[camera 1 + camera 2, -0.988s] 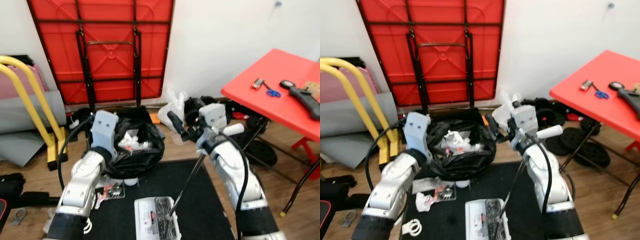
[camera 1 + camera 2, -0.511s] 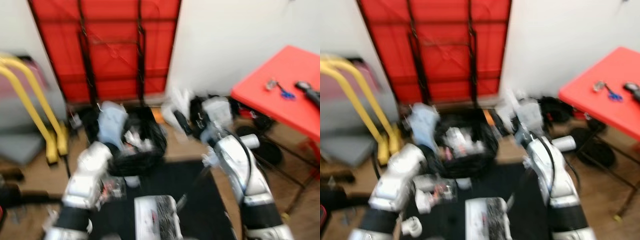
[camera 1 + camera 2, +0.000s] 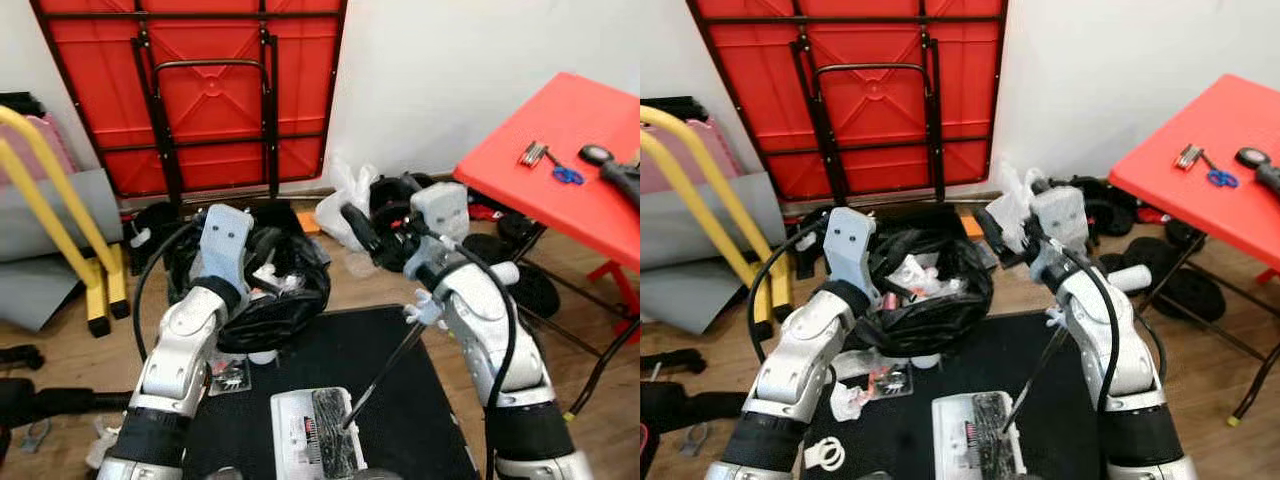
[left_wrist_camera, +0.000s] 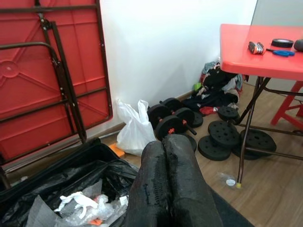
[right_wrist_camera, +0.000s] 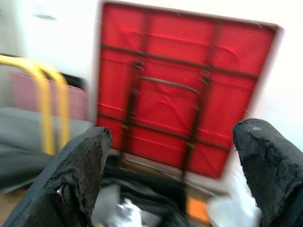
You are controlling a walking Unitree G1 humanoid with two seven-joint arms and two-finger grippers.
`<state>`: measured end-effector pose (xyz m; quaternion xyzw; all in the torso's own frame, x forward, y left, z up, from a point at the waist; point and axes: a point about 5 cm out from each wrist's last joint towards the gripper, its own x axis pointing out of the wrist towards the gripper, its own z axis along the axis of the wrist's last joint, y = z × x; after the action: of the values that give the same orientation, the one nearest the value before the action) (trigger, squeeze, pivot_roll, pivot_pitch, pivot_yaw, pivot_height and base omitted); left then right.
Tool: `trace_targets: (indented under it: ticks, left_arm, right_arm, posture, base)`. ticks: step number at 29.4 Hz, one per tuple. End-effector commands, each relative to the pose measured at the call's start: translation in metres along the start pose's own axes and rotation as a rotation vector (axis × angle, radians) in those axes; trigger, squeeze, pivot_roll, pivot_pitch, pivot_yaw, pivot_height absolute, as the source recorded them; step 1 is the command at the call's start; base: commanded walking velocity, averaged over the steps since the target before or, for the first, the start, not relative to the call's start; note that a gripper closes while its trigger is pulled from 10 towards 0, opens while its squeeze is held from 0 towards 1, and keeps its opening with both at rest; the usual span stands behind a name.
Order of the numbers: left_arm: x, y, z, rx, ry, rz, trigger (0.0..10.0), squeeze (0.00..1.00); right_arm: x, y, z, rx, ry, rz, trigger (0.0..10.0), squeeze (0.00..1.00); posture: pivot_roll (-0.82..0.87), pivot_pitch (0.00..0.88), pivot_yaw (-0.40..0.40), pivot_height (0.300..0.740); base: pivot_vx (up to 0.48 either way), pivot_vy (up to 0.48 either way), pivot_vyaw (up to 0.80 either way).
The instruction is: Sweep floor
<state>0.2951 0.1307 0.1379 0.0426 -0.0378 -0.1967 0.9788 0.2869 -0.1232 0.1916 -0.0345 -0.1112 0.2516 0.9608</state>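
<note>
A black trash bag stands open on the floor with white scraps inside. My left gripper hangs over its mouth, fingers pressed together with nothing between them. My right gripper is to the right of the bag and above its rim, with its fingers spread wide and empty. A thin dark rod slants from under my right forearm down to a white tray holding dark debris on a black mat. What holds the rod's top end is hidden.
Loose litter and a white ring lie on the left part of the mat. A folded red table leans on the wall. A red table stands at the right over black weights. A yellow frame is at the left.
The camera swung and blurred, then settled a little closer to the wall. Both arms keep much the same pose by the bag, and the rod still leans into the tray.
</note>
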Motion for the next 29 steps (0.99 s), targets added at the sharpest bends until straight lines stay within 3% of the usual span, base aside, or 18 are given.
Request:
trace_targets:
  ticks: [1,8,9,11,12,13,17,18,19,23,24,26,29]
  left_arm:
    - [-0.001,-0.001,-0.001,-0.006,0.0,-0.009,10.0,0.0]
    - [0.0,0.0,0.0,-0.005,0.0,-0.012,10.0,0.0]
    - [0.0,0.0,0.0,-0.005,-0.001,-0.016,6.4,0.0]
    - [0.0,0.0,0.0,-0.005,-0.001,-0.016,6.4,0.0]
    - [0.0,0.0,0.0,-0.007,-0.004,-0.021,0.6,0.0]
    - [0.0,-0.001,0.0,-0.006,-0.008,-0.026,0.0,0.0]
    - [0.0,-0.001,0.001,-0.001,-0.007,-0.029,0.0,0.0]
    - [0.0,-0.001,0.0,0.005,-0.001,-0.025,1.9,0.0]
    - [0.0,-0.001,0.0,0.008,0.001,-0.023,10.0,0.0]
    - [0.0,-0.001,0.0,0.008,0.002,-0.022,10.0,0.0]
    - [0.0,-0.001,0.0,0.007,0.003,-0.021,10.0,0.0]
    - [0.0,-0.001,0.0,0.007,0.003,-0.021,10.0,0.0]
    - [0.001,-0.002,0.0,0.009,0.005,-0.022,10.0,0.0]
  right_arm:
    - [0.0,0.003,0.001,0.018,0.003,0.025,10.0,0.0]
    - [-0.001,0.014,0.002,0.021,0.03,0.109,10.0,0.0]
    - [-0.001,0.013,0.0,0.011,0.043,0.109,10.0,0.0]
    - [-0.001,0.013,0.0,0.011,0.043,0.109,10.0,0.0]
    - [-0.002,0.013,-0.001,0.006,0.051,0.11,10.0,0.0]
    - [-0.003,0.013,-0.003,0.003,0.06,0.115,10.0,0.0]
    - [-0.004,0.012,-0.003,0.004,0.071,0.122,10.0,0.0]
    - [-0.005,0.012,-0.004,0.004,0.081,0.126,10.0,0.0]
    - [-0.007,0.01,-0.006,0.004,0.098,0.121,10.0,0.0]
    - [-0.009,0.008,-0.008,0.004,0.115,0.113,10.0,0.0]
    - [-0.011,-0.001,-0.014,0.007,0.147,0.064,10.0,0.0]
    - [-0.011,-0.001,-0.014,0.007,0.147,0.064,10.0,0.0]
    - [-0.016,-0.019,-0.023,0.013,0.194,-0.025,10.0,0.0]
  posture:
    - [-0.17,0.024,-0.099,0.69]
    - [-0.17,0.025,-0.094,0.655]
    - [-0.17,0.026,-0.093,0.65]
    - [-0.17,0.026,-0.093,0.65]
    - [-0.17,0.025,-0.093,0.645]
    - [-0.17,0.026,-0.092,0.64]
    - [-0.17,0.026,-0.091,0.635]
    - [-0.17,0.026,-0.092,0.63]
    - [-0.17,0.026,-0.093,0.625]
    - [-0.18,0.027,-0.093,0.62]
    - [-0.18,0.028,-0.094,0.615]
    - [-0.18,0.028,-0.094,0.615]
    - [-0.18,0.03,-0.094,0.605]
  base:
    - [0.0,0.0,0.0]
    - [0.0,0.0,0.0]
    - [0.0,0.0,0.0]
    - [0.0,0.0,0.0]
    - [0.0,0.0,0.0]
    - [0.0,0.0,0.0]
    - [0.0,0.0,0.0]
    - [0.0,0.0,0.0]
    - [0.0,0.0,0.0]
    - [0.0,0.0,0.0]
    - [0.0,0.0,0.0]
    - [0.0,0.0,0.0]
    - [0.0,0.0,0.0]
